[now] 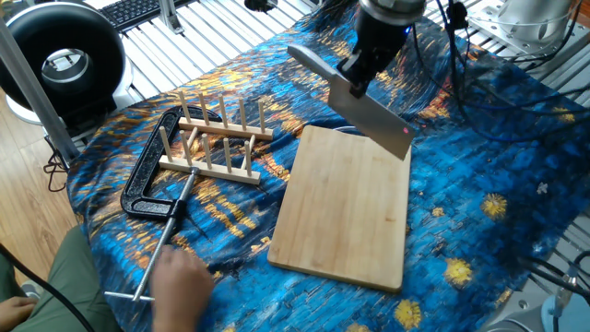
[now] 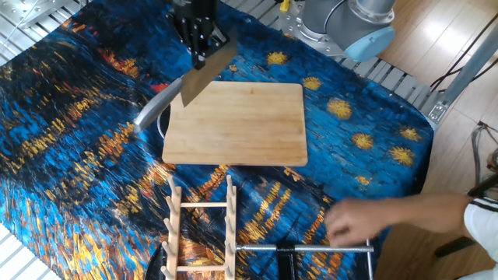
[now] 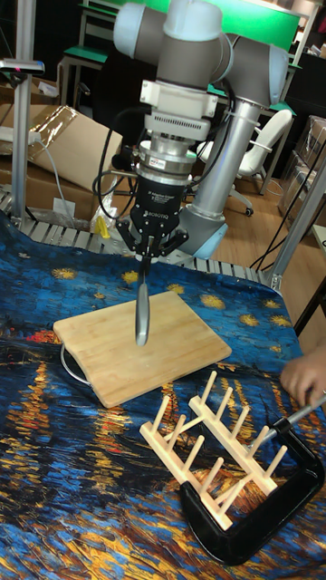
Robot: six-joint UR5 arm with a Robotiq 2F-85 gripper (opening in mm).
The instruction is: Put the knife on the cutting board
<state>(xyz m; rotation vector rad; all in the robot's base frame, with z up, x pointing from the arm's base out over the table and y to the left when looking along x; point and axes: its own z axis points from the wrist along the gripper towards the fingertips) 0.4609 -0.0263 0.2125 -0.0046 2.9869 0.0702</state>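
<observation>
The knife (image 1: 373,118) is a cleaver with a broad shiny blade, held in the air and tilted, its handle (image 1: 307,61) pointing up and to the left. My gripper (image 1: 361,72) is shut on the top edge of the blade. The blade's lower corner hangs just over the far edge of the cutting board (image 1: 346,207), a light bamboo rectangle lying flat on the blue cloth. In the other fixed view, the gripper (image 2: 204,48) holds the knife (image 2: 206,74) over the cutting board's (image 2: 249,124) left edge. The tall fixed view shows the gripper (image 3: 149,254), the knife (image 3: 142,313) edge-on, and the cutting board (image 3: 172,349).
A wooden peg rack (image 1: 214,143) and a black C-clamp (image 1: 147,184) lie left of the board. A person's hand (image 1: 180,281) is beside the clamp's screw rod. A silver ring (image 3: 65,362) sticks out from the board's end. A round ring lamp (image 1: 60,55) stands off the table's far left.
</observation>
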